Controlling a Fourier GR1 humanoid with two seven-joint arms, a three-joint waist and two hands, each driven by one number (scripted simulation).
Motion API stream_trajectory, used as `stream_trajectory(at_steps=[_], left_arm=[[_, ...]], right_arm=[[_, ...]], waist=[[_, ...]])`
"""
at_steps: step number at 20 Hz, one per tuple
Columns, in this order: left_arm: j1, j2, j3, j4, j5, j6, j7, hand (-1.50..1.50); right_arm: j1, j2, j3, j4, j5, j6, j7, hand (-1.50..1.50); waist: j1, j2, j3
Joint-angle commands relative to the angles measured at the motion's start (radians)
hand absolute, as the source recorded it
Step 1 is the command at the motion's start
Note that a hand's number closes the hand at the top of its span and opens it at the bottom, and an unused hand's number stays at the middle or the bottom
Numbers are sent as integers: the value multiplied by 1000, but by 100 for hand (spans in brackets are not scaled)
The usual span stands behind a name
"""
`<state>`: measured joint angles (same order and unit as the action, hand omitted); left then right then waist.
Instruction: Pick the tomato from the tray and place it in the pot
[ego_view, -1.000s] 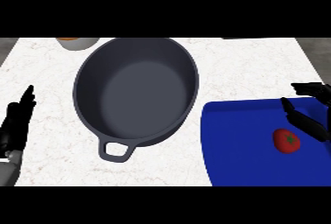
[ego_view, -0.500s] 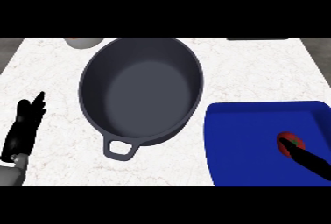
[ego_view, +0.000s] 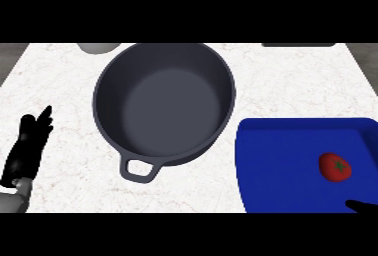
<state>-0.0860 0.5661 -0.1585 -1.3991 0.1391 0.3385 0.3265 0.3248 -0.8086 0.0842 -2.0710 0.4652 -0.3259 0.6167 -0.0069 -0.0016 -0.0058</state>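
The tomato (ego_view: 335, 167) lay free on the blue tray (ego_view: 280, 165) at lower right, the pot (ego_view: 164, 105) awaiting it, right hand (ego_view: 363, 206) barely showing, fingers untellable, left hand (ego_view: 28, 145) resting straight-fingered.

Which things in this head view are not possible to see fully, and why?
- Right hand: only a dark tip shows at the lower right edge; fingers cannot be judged.
- Tray: its right and lower sides are cut off by the edges.
- Grey object at the top left: cut off, identity unclear.
- Dark object at the top right: only a strip shows.
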Motion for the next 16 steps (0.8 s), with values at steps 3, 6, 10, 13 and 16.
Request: stream_trajectory(at_steps=[3,6,10,13,16], left_arm=[[-9,24,11,-18,1,-26,29,0],[-29,-16,-7,-35,-14,-15,47,0],[-15,-32,0,-27,-50,-22,49,0],[-41,-46,23,-15,-45,-26,70,0],[-51,-63,36,20,-77,-31,43,0]], right_arm=[[-19,-123,25,-164,-133,316,326,-150],[-146,-94,78,-153,-194,398,443,-150],[-206,-56,66,-169,-217,466,559,-150],[-252,-47,45,-61,-241,495,530,-150],[-251,42,110,2,-133,450,495,-150]], waist=[[18,3,0],[29,6,4],[12,2,5],[12,3,5],[8,3,6]])
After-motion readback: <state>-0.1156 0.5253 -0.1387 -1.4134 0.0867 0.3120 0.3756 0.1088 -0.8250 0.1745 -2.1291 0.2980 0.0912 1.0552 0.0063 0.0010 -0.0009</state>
